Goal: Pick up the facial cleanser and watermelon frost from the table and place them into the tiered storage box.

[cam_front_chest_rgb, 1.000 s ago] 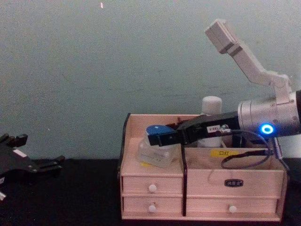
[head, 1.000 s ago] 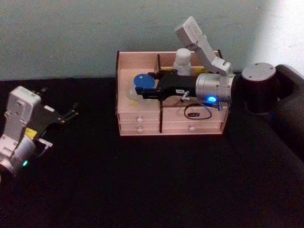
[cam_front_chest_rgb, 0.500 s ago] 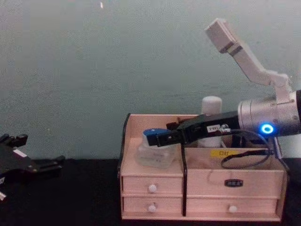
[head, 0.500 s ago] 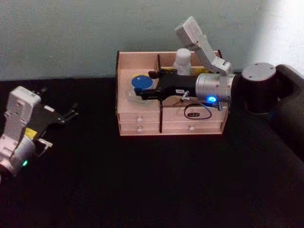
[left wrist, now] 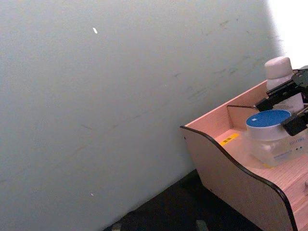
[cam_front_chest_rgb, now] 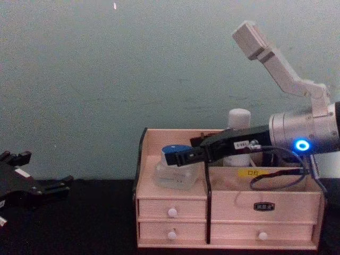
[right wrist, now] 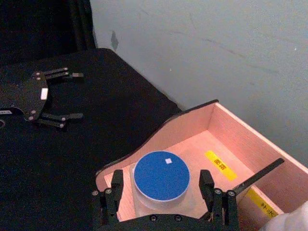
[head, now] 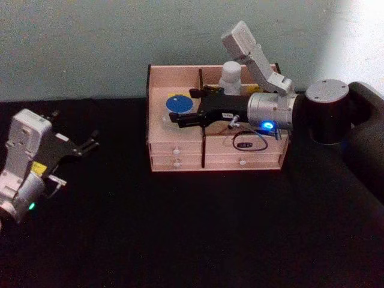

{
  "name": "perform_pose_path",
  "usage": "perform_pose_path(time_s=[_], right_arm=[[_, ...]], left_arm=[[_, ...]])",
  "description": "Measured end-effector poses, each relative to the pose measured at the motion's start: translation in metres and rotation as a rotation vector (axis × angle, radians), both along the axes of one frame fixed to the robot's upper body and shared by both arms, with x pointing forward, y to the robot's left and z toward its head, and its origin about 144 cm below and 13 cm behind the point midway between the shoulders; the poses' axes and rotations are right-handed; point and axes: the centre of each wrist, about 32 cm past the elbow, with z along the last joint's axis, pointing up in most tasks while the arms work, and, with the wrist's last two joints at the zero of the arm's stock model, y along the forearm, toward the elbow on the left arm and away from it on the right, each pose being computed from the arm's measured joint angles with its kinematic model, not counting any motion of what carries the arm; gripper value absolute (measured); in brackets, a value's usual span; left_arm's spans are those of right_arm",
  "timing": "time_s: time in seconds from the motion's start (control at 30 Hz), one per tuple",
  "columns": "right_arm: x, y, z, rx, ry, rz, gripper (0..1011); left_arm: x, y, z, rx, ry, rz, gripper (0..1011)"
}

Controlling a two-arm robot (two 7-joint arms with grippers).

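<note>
On the black table (head: 180, 228), the left gripper (head: 91, 140) rests out at about 9 o'clock in the head view, well apart from everything else, its jaws spread wide and nothing between them.

At 12 o'clock stands the tiered storage box (head: 174, 75), drawers with white knobs (head: 176, 153) facing the robot. The watermelon frost (head: 179, 104) sits upright on the floor of the box's left-hand compartment, blue lid up, near that compartment's front edge; a yellow label (right wrist: 216, 161) lies on the compartment floor just behind it.

The right gripper (head: 183, 107) reaches in from 3 o'clock, over the box's centre divider, and brackets the jar. Its fingers (right wrist: 114, 188) stand apart on either side of the lid (the right wrist view shows a sliver of bare floor between each finger and the jar), so it is spread and grips nothing.

At about 2 o'clock from the jar, the facial cleanser (head: 231, 73) stands upright in the rear compartment right of the divider, just behind the right arm.
</note>
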Motion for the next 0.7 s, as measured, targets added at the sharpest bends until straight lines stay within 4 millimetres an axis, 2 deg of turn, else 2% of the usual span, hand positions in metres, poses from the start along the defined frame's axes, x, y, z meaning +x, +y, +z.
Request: perform_pose_path(time_s=[0.33,0.53,0.7], right_arm=[[-0.016,-0.008,0.012,0.03,-0.055,-0.03,1003],[-0.037,-0.021,0.019,0.06,-0.073,-0.029,1002],[-0.062,-0.039,0.016,0.075,-0.063,-0.046,1003]], left_arm=[[0.0,0.0,0.0,0.0,0.0,0.0,1001],[0.0,0.0,0.0,0.0,0.0,0.0,1001],[0.0,0.0,0.0,0.0,0.0,0.0,1001]])
